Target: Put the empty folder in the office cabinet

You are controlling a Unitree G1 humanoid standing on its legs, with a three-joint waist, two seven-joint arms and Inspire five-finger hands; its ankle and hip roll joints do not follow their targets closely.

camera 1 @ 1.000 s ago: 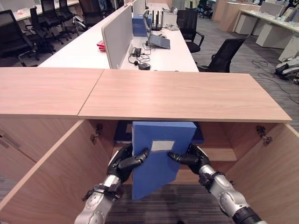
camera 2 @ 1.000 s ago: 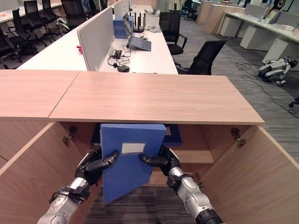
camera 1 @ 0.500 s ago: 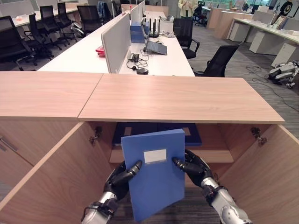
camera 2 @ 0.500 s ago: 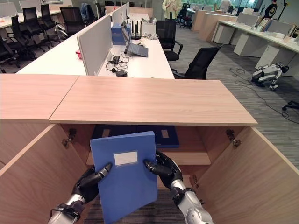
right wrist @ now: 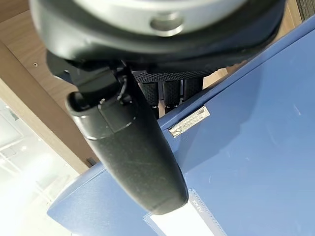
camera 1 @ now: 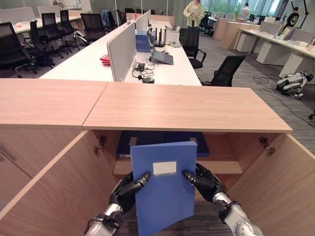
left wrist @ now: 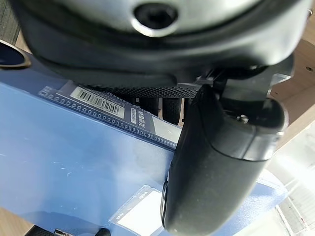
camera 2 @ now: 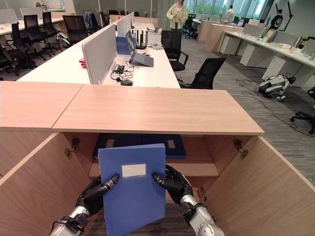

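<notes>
Left eye view: flat blue folder (camera 1: 164, 189)

Count around the open cabinet (camera 1: 187, 105)

One blue folder (camera 1: 163, 189) held upright at its front by two hands, left hand (camera 1: 129, 186) and right hand (camera 1: 204, 178); two dark blue folders (camera 2: 140, 145) lie flat on its shelf; two doors stand open.

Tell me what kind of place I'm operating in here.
Most likely an open-plan office: long white desks with grey divider screens, black swivel office chairs, and an open light-wood storage cabinet in front, with dark blue folders lying on its shelf.
</notes>
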